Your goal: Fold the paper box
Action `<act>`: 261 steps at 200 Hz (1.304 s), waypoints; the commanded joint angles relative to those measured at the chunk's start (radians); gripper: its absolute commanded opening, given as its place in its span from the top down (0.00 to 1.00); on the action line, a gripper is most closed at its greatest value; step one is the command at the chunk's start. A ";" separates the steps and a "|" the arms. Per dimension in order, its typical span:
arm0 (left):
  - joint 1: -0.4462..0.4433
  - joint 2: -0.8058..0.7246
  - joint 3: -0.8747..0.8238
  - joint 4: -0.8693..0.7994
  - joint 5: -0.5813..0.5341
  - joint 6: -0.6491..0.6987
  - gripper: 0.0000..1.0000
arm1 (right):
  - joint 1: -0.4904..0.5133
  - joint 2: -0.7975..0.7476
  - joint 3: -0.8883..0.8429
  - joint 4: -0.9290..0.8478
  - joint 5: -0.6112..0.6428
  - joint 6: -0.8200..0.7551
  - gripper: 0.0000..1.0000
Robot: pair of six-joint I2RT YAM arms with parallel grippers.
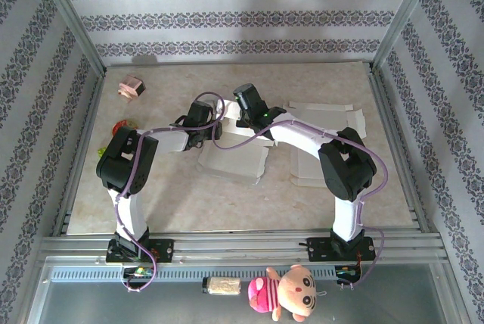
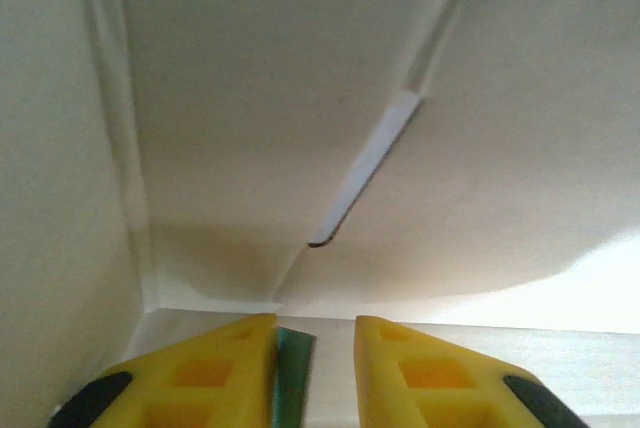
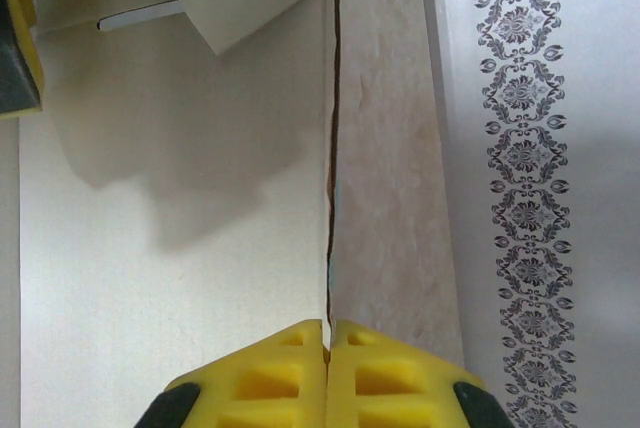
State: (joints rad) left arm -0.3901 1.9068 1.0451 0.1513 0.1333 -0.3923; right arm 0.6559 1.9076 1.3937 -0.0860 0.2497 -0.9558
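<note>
The white paper box point(image 1: 236, 161) lies in the middle of the tabletop point(image 1: 189, 203), partly folded, with flat flaps spread out to its right.

The left gripper point(image 1: 204, 133) is at the box's left end. In the left wrist view, its yellow fingers point(image 2: 240, 353) have a small gap between them, and the gripper point(image 2: 315, 348) points into the box point(image 2: 250, 98), near a corner with a thin slot in the wall.

The right gripper point(image 1: 246, 101) is at the far edge of the box. In the right wrist view, it point(image 3: 327, 343) is squeezed tight on a thin edge of the box point(image 3: 170, 248), with bare tabletop point(image 3: 385, 198) just beside that edge.

A small pink thing point(image 1: 131, 88) sits well to the far left of the box. A toy doll point(image 1: 291, 294) lies well apart from the box, on the near side.
</note>
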 commanded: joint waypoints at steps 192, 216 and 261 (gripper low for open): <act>0.221 -0.206 0.116 -0.302 0.342 0.249 0.45 | 0.003 -0.009 -0.033 0.039 0.048 -0.074 1.00; 0.222 -0.126 0.215 -0.374 0.411 0.299 0.44 | 0.006 -0.007 -0.029 0.035 0.045 -0.075 1.00; 0.221 -0.002 0.329 -0.403 0.318 0.299 0.52 | 0.010 -0.005 -0.020 0.026 0.049 -0.084 1.00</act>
State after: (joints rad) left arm -0.1745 1.8545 1.3067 -0.1806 0.4698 -0.1314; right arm 0.6525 1.9076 1.3727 -0.0589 0.2737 -1.0252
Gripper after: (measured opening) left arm 0.520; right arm 0.059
